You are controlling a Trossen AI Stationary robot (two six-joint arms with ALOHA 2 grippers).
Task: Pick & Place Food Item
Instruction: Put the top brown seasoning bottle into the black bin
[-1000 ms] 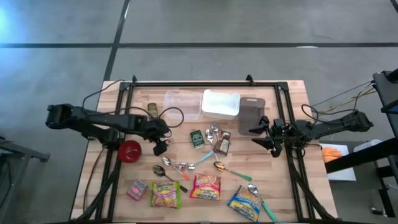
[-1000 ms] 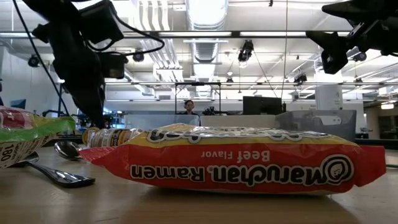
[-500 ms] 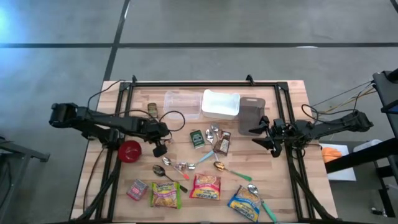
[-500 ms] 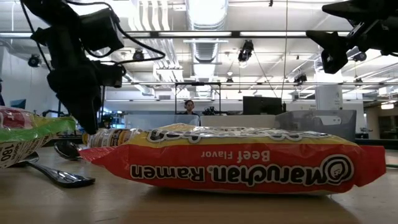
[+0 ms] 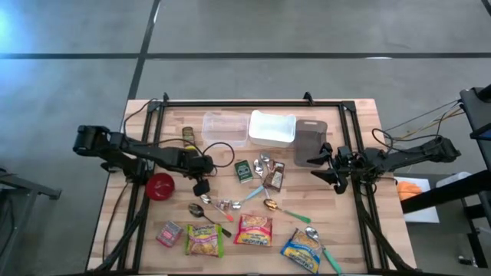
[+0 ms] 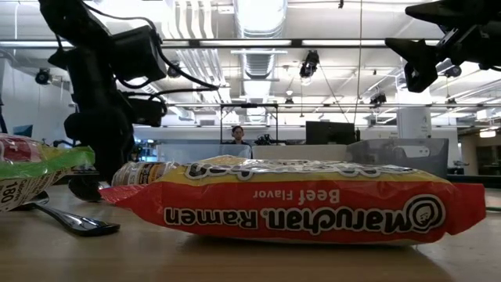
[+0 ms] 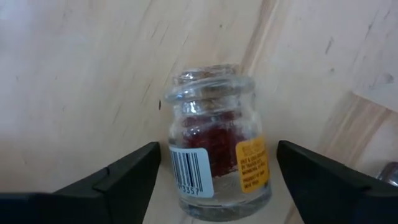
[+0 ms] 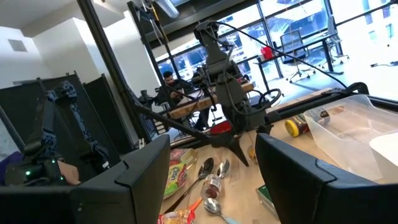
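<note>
Jar (image 7: 217,146) sits between your left gripper (image 7: 217,180)'s spread fingers, ungripped, lined up for closing; right gripper (image 5: 321,169) waits open.

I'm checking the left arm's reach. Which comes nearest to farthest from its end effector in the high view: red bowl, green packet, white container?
From the left end effector:
1. Red bowl, on its outer side.
2. Green packet, toward the table's middle.
3. White container, at the far edge.

"Maruchan Ramen Beef Flavor" on packet (image 6: 297,205)
</note>
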